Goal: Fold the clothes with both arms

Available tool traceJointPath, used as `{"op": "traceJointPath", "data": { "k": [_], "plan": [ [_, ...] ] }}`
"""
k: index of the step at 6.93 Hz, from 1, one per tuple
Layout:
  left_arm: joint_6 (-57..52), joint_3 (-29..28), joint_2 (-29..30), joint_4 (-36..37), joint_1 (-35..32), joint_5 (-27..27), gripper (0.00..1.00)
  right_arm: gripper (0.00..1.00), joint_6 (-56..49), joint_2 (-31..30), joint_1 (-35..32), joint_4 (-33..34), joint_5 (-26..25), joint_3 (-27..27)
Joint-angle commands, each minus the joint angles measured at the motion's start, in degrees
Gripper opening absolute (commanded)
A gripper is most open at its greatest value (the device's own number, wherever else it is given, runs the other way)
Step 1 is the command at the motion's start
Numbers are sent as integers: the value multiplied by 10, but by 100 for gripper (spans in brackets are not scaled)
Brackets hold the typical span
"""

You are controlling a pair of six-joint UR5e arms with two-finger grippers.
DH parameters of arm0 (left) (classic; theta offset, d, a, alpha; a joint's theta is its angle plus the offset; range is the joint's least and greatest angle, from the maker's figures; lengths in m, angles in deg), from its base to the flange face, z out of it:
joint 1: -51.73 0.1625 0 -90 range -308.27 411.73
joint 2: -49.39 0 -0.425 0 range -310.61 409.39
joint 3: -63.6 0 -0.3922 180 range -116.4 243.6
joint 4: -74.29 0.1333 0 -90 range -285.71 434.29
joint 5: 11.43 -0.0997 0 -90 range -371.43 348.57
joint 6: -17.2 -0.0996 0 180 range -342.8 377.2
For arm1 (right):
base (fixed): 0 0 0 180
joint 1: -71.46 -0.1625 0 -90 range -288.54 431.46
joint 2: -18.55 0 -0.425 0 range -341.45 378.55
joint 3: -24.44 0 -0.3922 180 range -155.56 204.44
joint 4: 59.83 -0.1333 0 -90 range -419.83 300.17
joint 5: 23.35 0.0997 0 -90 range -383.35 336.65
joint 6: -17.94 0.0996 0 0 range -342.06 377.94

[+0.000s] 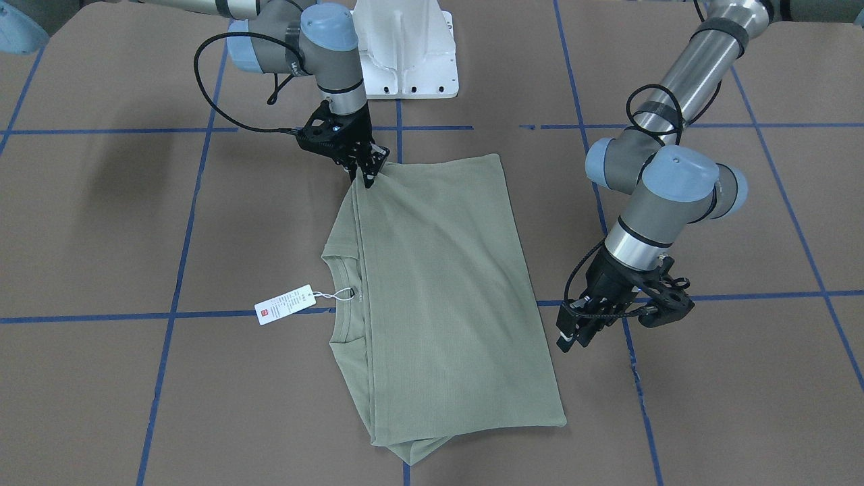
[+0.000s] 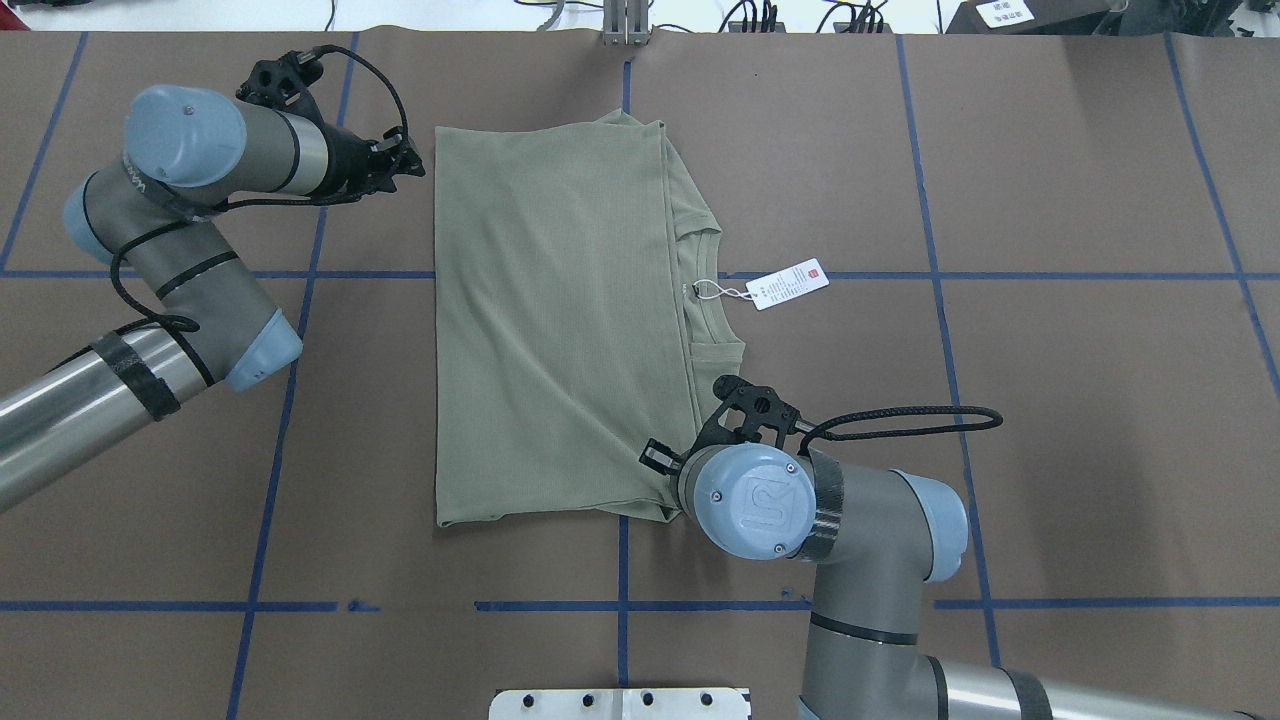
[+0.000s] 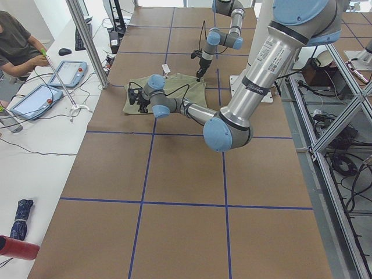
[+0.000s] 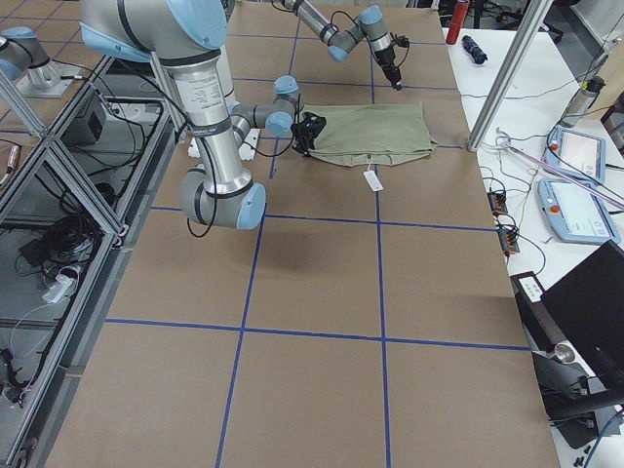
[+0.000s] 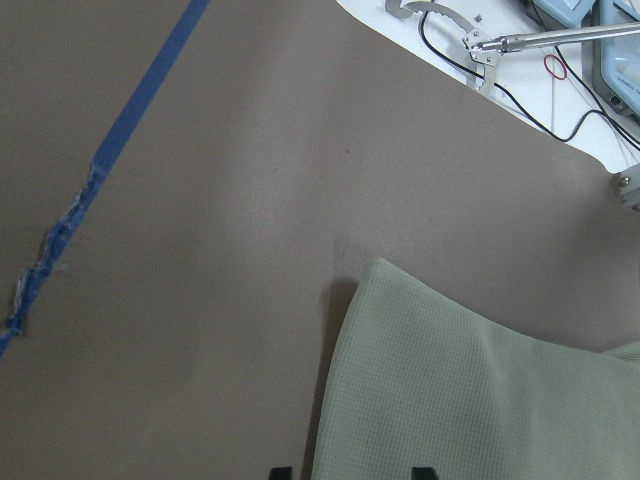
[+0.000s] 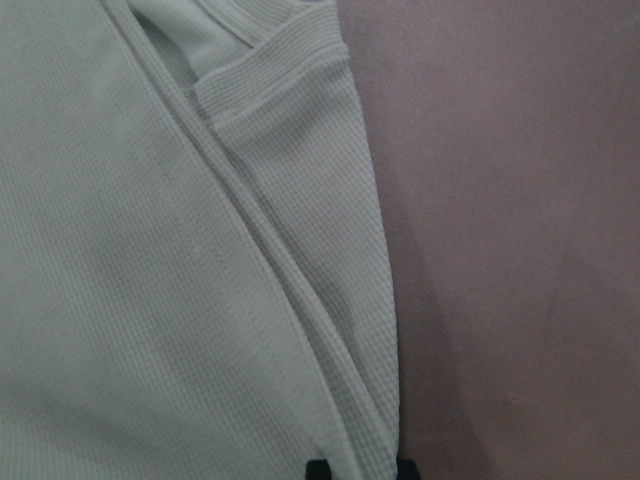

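Black right claw (image 1: 368,174): still part open, closing on the shirt's corner nearest the robot, on the collar side. The wrist view shows the layered edge between its tips.
Knit at that corner: several layers lie stacked. I cannot tell how many the tips will hold.
Idle left claw (image 2: 415,166): tips apart and holding nothing, it hovers just beside the far corner, opposite the collar side.
Shirt (image 1: 445,290): sage green, folded to a rough rectangle, flat in the middle of the table (image 1: 709,405).
Collar (image 1: 344,297): peeks out from under the top layer.
Tag (image 1: 285,304): lies on the bare table beside the collar, tied on by its string.
Risk: a lift by the right claw alone would likely skew the fold. A pinch on the top layer only would peel the stack apart. The tag could get trapped inside.
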Motion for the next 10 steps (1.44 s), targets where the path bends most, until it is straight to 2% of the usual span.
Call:
{"op": "traceJointPath", "data": {
  "k": [1, 3, 4, 6, 8, 9, 10],
  "plan": [
    [0, 0, 0, 0, 0, 0, 50, 0, 0, -2, -1, 1, 3, 5],
    [5, 3, 0, 0, 0, 1, 50, 0, 0, -4, -3, 5, 7, 23],
    [65, 17, 1, 0, 9, 3, 49, 0, 0, -13, -4, 14, 13, 47],
    [193, 136, -46, 6, 88, 0, 49, 0, 5, -40, -3, 14, 12, 81],
    [235, 267, -117, 66, 150, -6, 55, 0, 27, -62, 8, 17, 9, 106],
    [256, 314, -132, 111, 179, -10, 60, 0, 32, -69, 17, 18, 7, 118],
    [279, 324, -145, 129, 230, -63, 61, 0, 34, -71, 22, 18, 6, 118]
  ]
}}
